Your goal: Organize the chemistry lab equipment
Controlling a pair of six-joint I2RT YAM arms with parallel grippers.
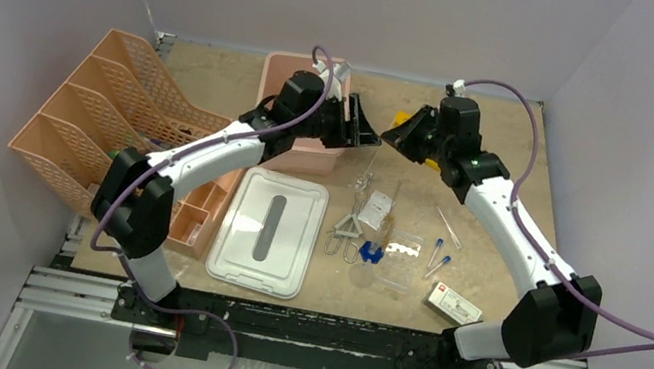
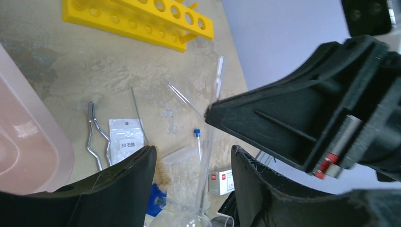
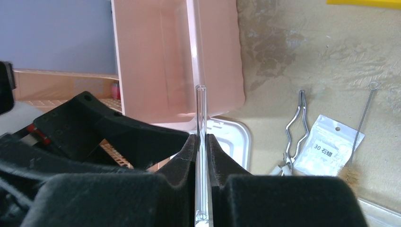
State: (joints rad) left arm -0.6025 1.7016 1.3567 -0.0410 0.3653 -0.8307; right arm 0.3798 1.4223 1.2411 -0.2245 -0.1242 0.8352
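My right gripper (image 3: 201, 137) is shut on a clear glass tube (image 3: 200, 104), held above the table near the pink tub (image 3: 175, 56). In the top view the right gripper (image 1: 395, 132) faces my left gripper (image 1: 363, 131), and the tube (image 1: 371, 164) hangs between them. My left gripper (image 2: 192, 151) is open and empty beside the tube (image 2: 216, 90). On the table below lie wire tongs (image 1: 347, 234), a small labelled packet (image 1: 377, 209), blue-capped vials (image 1: 437, 255) and a clear packet (image 1: 401, 259). The yellow holed rack (image 2: 142, 19) lies behind the grippers.
The pink tub (image 1: 287, 71) stands open at the back, with its white lid (image 1: 269, 230) flat in front. A peach mesh organizer (image 1: 113, 106) fills the left side. A small white box (image 1: 456, 304) lies at the front right. A thin brush (image 3: 361, 127) lies by the packet.
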